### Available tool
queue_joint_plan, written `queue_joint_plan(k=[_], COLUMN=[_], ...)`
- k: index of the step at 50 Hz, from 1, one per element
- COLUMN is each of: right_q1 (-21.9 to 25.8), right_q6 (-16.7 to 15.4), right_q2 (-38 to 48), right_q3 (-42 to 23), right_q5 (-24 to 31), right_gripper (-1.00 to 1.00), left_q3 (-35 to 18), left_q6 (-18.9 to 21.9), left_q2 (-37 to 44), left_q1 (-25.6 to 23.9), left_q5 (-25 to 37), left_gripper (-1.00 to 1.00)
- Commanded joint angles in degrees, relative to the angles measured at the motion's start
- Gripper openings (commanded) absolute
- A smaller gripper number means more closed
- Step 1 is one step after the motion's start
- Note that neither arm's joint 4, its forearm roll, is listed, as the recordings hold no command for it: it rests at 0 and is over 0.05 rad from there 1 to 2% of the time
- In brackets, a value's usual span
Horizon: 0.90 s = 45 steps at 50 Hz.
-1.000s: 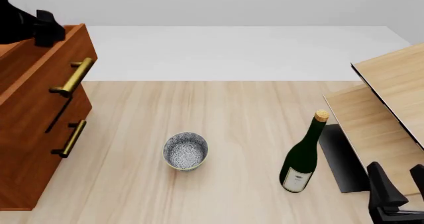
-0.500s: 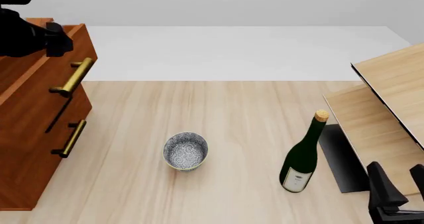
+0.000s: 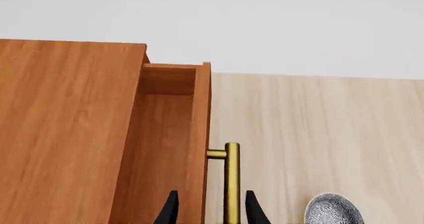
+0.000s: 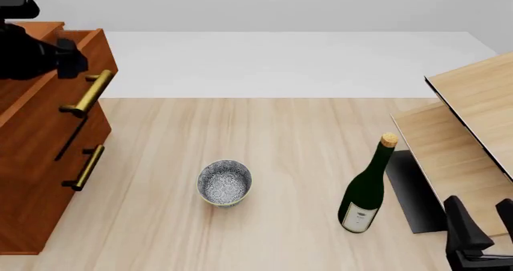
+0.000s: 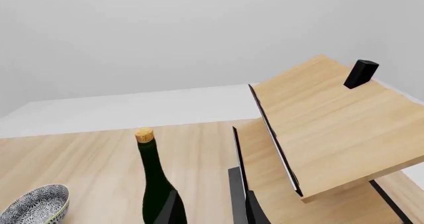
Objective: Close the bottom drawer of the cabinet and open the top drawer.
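Standing at the tabletop's (image 4: 280,163) left edge, the cabinet (image 4: 32,163) is showing its top drawer (image 3: 188,134) slightly pulled out; the left hand (image 3: 208,209) is open above its front panel, right hand (image 5: 208,206) released.

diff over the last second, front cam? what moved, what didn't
The left arm shifted down and toward the camera along the cabinet top. The top drawer now stands slightly out, its inside showing behind the front panel. The left gripper is open above the drawer's front panel, not holding the brass handle. Bowl, bottle, pale furniture and right gripper are unchanged.
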Motion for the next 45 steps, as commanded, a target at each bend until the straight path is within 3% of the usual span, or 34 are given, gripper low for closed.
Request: queue_joint_plan(k=[1, 45], right_q1=[0.0, -0.1], right_q6=[0.0, 0.1], right_q2=[-0.2, -0.1], right_q3=[0.0, -0.1], right_q5=[0.1, 0.1], right_gripper=[1.00, 1.00], left_q3=[1.7, 5.5], left_q6=[-1.0, -1.7], left_q2=[-0.3, -0.4], left_q1=[-0.3, 0.2], left_q5=[-0.8, -3.0], left_gripper=[1.00, 1.00])
